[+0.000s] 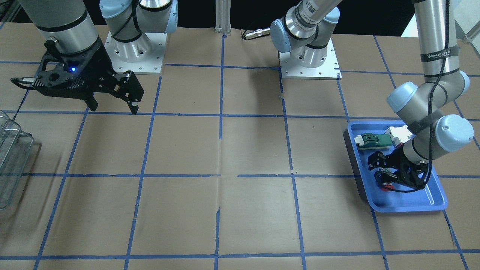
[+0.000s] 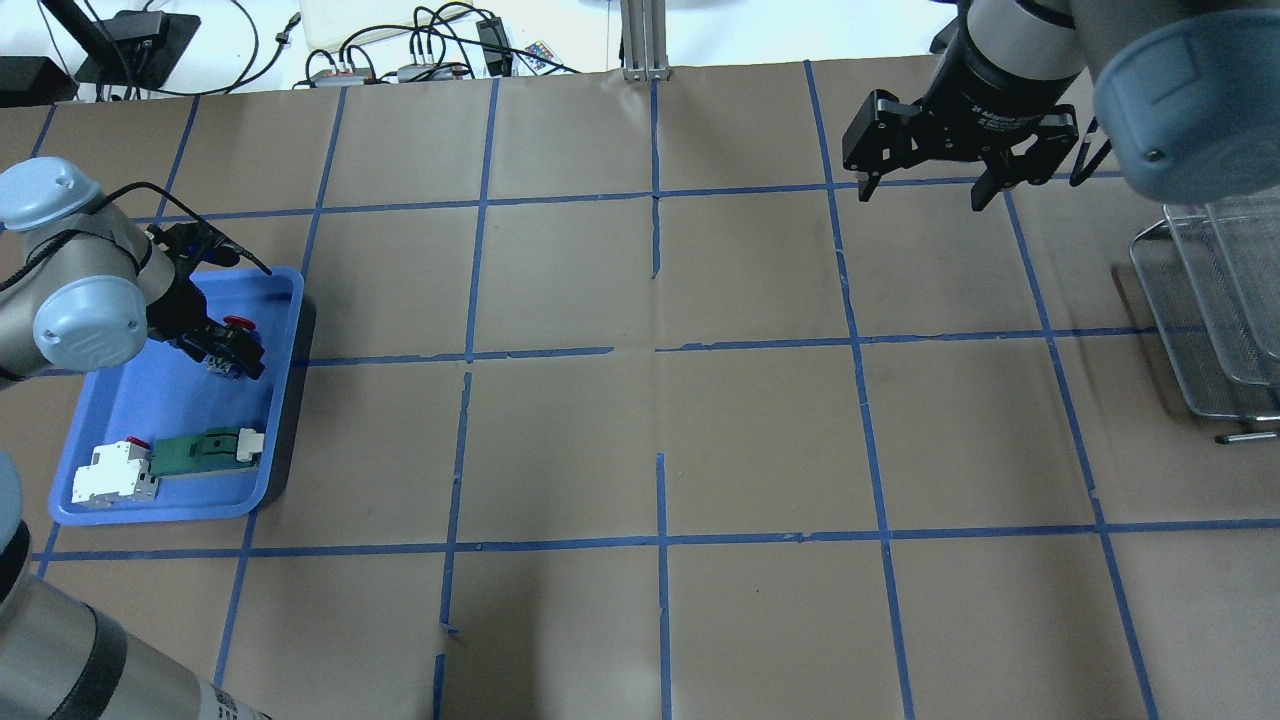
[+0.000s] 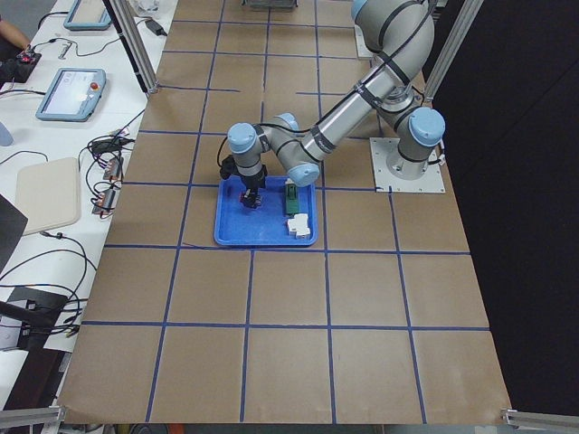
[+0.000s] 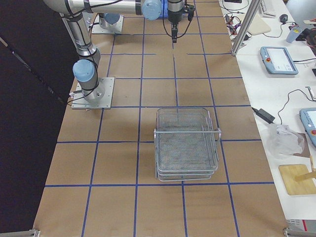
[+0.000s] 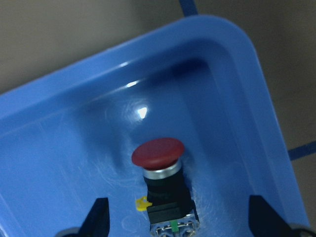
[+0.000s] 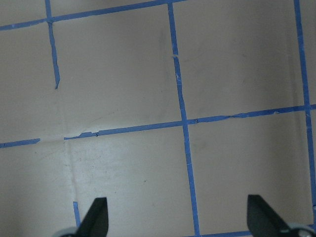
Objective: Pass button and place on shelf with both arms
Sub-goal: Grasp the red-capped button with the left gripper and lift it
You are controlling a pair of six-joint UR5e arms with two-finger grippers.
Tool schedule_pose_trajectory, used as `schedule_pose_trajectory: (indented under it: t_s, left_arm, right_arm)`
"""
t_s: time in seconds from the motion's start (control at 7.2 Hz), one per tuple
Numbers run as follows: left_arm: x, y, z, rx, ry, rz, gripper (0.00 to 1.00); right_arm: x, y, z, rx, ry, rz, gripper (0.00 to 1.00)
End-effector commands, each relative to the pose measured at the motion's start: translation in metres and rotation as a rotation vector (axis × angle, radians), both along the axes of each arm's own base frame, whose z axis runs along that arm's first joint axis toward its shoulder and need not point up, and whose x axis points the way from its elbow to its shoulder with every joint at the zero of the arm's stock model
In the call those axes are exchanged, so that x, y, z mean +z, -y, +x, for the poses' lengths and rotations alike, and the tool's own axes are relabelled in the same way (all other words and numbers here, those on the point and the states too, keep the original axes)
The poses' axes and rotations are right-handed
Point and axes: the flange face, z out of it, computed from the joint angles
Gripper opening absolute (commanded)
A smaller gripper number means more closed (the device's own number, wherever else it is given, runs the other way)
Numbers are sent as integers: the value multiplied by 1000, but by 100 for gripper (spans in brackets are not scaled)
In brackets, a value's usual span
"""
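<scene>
Front view: the left gripper (image 1: 386, 177) hangs over the button (image 1: 387, 185) near a corner of the blue tray (image 1: 408, 208).

Left wrist: its jaws are spread wide and empty, flanking the button. The button looks rigid and light, and the black body probably grips better than the slick cap. The tray walls crowd close.

Overhead: the right gripper (image 2: 925, 192) gapes empty above bare table, near the shelf (image 2: 1200, 330).
</scene>
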Motion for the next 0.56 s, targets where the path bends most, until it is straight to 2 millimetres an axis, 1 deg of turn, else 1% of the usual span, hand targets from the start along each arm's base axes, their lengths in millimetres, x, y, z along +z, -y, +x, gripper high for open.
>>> schedule_pose_trajectory:
  t_s: [0.0, 0.14, 0.28, 0.42]
  left_arm:
    - [0, 0, 1, 0, 0, 0, 32]
    - [3, 1, 2, -4, 4, -6, 5]
    - [11, 2, 3, -6, 11, -20, 0]
    - [20, 3, 2, -25, 15, -35, 0]
  right_arm:
    - [0, 0, 0, 0, 0, -2, 100]
    - [1, 0, 0, -1, 5, -2, 100]
    - [1, -2, 0, 3, 3, 1, 100]
    - [0, -1, 0, 43, -1, -3, 100]
